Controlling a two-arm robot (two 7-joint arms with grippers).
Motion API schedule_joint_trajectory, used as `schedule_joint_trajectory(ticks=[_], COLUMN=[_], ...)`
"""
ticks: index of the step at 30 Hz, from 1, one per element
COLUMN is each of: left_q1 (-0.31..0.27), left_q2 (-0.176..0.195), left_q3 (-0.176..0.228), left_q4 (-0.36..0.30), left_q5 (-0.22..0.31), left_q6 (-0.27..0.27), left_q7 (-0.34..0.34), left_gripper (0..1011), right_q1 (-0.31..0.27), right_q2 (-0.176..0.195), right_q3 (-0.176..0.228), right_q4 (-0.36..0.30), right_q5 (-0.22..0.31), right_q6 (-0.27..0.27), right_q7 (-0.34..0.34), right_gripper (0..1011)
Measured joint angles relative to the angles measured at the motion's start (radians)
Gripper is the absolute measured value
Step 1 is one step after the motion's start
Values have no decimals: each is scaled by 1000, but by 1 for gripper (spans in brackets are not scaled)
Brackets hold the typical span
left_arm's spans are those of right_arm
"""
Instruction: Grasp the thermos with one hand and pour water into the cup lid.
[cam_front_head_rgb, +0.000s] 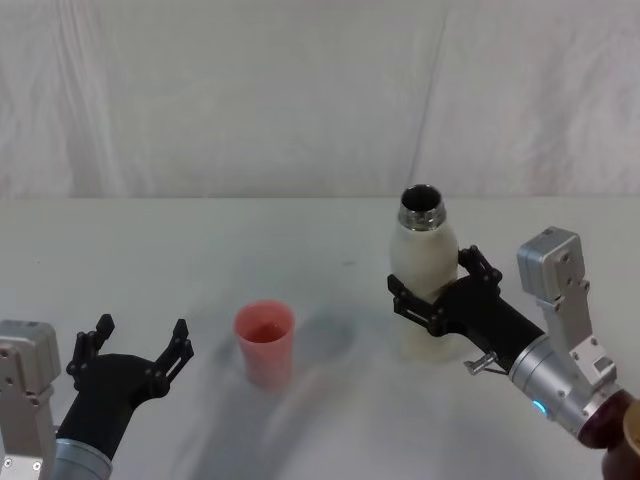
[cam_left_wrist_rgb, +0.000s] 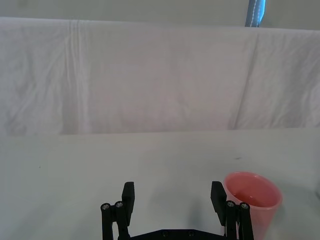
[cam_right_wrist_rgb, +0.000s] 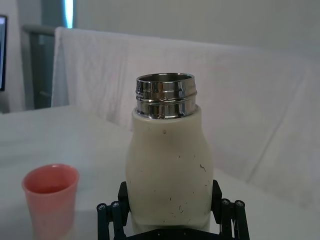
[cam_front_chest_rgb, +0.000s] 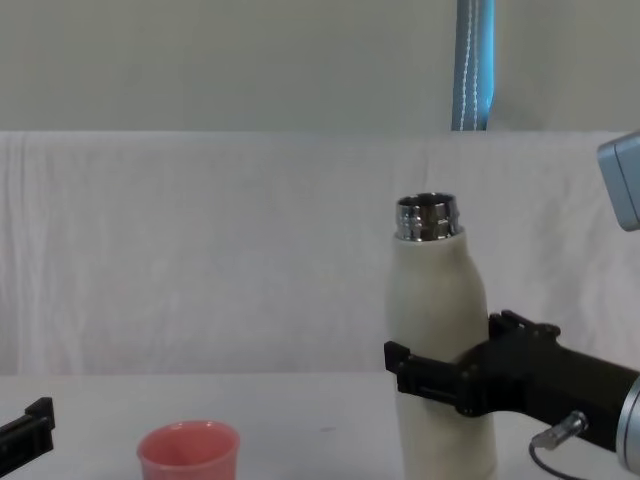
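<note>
The cream-white thermos (cam_front_head_rgb: 425, 250) stands upright right of the table's middle, its steel neck open and uncapped. My right gripper (cam_front_head_rgb: 441, 287) reaches in from the lower right and is shut on the thermos body, one finger on each side. The right wrist view shows the thermos (cam_right_wrist_rgb: 167, 165) held between those fingers (cam_right_wrist_rgb: 226, 212), and the chest view shows the thermos (cam_front_chest_rgb: 430, 300) straight up. The pink cup lid (cam_front_head_rgb: 265, 342) stands to the thermos's left, a short gap away. Left of the cup lid (cam_left_wrist_rgb: 252, 200), my left gripper (cam_front_head_rgb: 140, 335) hovers open and holds nothing.
The table top is bare and white and a white sheet hangs behind it. A blue pole (cam_front_chest_rgb: 472, 65) rises beyond the sheet. A brown object (cam_front_head_rgb: 625, 445) sits at the head view's lower right corner.
</note>
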Motion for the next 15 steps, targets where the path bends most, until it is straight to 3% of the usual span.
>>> schedule_joint_trajectory(ticks=[5, 12, 15], left_q1=[0, 0, 0], left_q2=[0, 0, 0], left_q3=[0, 0, 0], left_q4=[0, 0, 0], left_q5=[0, 0, 0], left_q6=[0, 0, 0], left_q7=[0, 0, 0], left_gripper=[1001, 1001, 1001], right_q1=[31, 72, 96], right_q2=[41, 65, 72], right_q3=[-22, -45, -62], right_q4=[13, 36, 53], right_q5=[-53, -125, -180], right_q6=[-56, -124, -170], right_q7=[25, 32, 25], right_gripper=[960, 960, 960])
